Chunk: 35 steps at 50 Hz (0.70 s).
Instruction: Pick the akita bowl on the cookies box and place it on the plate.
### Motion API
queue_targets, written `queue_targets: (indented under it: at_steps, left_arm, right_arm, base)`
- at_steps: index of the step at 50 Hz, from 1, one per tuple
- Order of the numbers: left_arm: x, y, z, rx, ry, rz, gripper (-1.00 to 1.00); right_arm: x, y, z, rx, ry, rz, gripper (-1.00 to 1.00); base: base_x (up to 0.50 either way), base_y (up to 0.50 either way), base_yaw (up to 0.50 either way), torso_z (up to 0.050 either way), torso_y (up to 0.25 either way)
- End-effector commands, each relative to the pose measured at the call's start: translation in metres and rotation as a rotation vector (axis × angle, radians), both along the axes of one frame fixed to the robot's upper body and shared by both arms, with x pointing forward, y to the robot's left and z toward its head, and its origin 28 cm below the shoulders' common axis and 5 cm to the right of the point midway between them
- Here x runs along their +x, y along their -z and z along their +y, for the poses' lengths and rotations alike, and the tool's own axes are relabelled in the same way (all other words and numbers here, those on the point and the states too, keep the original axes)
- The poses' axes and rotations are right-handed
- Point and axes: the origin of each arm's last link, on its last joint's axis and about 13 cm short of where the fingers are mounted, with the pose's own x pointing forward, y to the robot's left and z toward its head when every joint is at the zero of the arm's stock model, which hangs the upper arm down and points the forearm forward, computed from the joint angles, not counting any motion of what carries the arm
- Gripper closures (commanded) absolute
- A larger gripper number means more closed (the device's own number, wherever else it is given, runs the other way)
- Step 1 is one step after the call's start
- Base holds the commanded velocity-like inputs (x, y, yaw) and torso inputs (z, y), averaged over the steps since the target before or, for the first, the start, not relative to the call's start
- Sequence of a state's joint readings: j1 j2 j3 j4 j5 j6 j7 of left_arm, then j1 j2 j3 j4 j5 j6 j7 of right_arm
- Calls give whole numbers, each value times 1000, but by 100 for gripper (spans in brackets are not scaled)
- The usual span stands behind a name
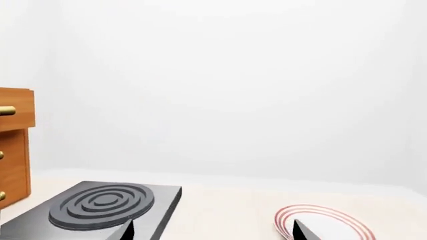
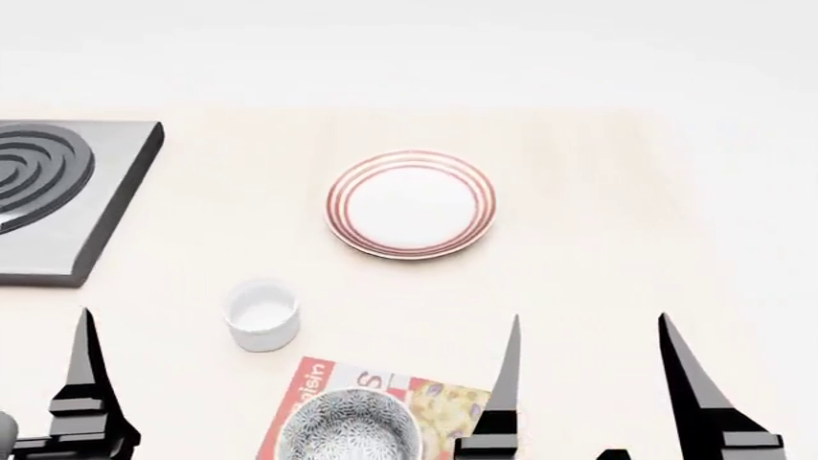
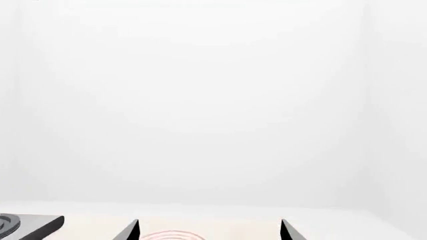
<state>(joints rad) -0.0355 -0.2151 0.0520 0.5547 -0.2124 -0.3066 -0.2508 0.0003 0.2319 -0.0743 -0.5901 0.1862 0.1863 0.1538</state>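
I see the tabletop (image 2: 614,240) w/ a grey stove (image 2: 57,196) at far left. Plate (image 2: 411,203) sits mid-tabletop, bare. Box (image 2: 442,402) lies at the near edge, w/ the bowl (image 2: 351,426) on top of it, upright. White cup (image 2: 263,313) stands btwn box and stove. My right pincer (image 2: 588,383) is spread wide, holding nothing, just right of the box. Left pincer (image 2: 90,383): both fingers show, spread open, holding nothing.

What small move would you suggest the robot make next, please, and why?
Probably lower the right gripper toward the akita bowl. The bowl sits untouched on the cookies box, the plate is bare, and that open gripper is beside the box.
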Motion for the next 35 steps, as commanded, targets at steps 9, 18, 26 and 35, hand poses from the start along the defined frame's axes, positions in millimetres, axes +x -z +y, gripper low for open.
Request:
queue_targets:
  at_steps: [9, 18, 26, 35]
  left_arm:
    - [0, 1, 1, 9, 8, 2, -100]
    - [0, 2, 1, 6, 4, 3, -100]
    - [-1, 2, 1, 6, 6, 3, -100]
    - [-1, 2, 1, 4, 5, 4, -100]
  right_arm:
    - [0, 3, -1, 7, 0, 7, -100]
    - [-2, 4, 0, 3, -22, -17, -100]
    - [-3, 3, -1, -4, -23, -22, -100]
    - [-4, 2, 0, -9, -30, -24, -100]
  base:
    - [-16, -138, 0, 0, 0]
    - [232, -66, 0, 0, 0]
    - [500, -158, 0, 0, 0]
    - [500, -112, 0, 0, 0]
